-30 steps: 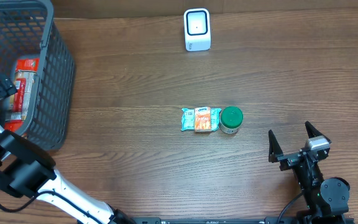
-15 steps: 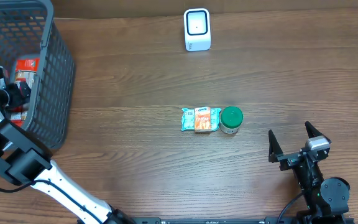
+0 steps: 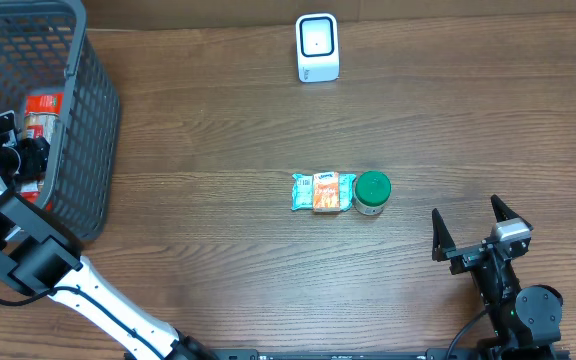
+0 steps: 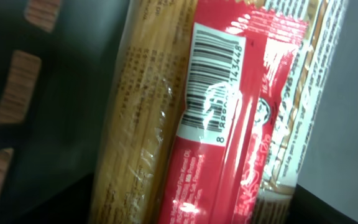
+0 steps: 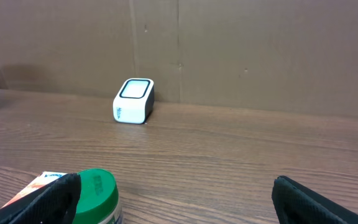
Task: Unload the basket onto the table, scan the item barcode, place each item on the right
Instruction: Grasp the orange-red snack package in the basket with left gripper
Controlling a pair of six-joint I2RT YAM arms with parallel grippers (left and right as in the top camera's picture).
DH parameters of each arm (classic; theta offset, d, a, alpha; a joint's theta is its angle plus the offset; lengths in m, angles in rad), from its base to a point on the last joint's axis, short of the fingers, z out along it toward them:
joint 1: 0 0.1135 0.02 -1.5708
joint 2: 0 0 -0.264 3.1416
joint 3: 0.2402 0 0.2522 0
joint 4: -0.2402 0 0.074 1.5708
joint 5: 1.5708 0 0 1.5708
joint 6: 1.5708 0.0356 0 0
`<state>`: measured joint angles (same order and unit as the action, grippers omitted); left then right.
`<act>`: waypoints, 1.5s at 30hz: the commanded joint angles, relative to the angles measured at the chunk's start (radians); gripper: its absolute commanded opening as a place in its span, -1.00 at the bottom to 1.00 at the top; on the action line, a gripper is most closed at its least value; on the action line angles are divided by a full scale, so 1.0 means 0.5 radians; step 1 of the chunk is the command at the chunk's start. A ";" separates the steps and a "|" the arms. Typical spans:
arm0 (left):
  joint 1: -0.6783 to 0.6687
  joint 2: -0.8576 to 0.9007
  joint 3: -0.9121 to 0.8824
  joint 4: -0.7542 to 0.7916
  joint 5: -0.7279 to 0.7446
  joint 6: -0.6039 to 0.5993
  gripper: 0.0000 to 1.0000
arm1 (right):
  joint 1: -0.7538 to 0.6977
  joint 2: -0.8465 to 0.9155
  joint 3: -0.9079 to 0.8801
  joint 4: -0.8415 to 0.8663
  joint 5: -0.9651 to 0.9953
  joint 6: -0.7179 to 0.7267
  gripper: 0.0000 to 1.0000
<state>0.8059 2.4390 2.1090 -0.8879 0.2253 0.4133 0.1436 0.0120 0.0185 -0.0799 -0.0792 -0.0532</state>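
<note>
The item is a long clear packet of pale sticks with a red label (image 4: 229,155), lying in the grey basket (image 3: 86,130). Its barcode (image 4: 215,59) faces the left wrist camera. My left gripper (image 3: 18,142) is down inside the basket with its dark jaws on either side of the packet (image 3: 42,104). Whether they press on it does not show. The white scanner (image 3: 317,47) stands at the far edge of the table, and also shows in the right wrist view (image 5: 133,101). My right gripper (image 3: 467,212) rests open at the front right with nothing between its fingers.
A blue and orange packet (image 3: 323,192) and a green-lidded jar (image 3: 372,192) lie side by side mid-table, just left of and beyond the right gripper (image 5: 179,202). The jar (image 5: 95,196) is clear of its left finger. A brown cardboard wall backs the table.
The left gripper moved deeper into the basket onto the packet, and its jaws have drawn in around it. The right arm has not moved.
</note>
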 commanded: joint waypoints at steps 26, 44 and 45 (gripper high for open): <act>-0.122 0.089 0.137 -0.308 0.054 -0.282 -0.92 | -0.017 -0.018 -0.021 0.007 -0.009 -0.008 1.00; -0.232 -0.730 0.874 -0.708 0.056 -0.890 -0.92 | -0.017 -0.018 -0.021 0.006 -0.009 -0.008 1.00; -0.249 -0.808 0.874 -0.719 0.056 -0.919 -0.92 | -0.017 -0.018 -0.021 0.007 -0.009 -0.008 1.00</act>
<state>0.7101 2.2719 2.4676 -1.2568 0.2199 0.0418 0.1436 0.0120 0.0185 -0.0803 -0.0792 -0.0528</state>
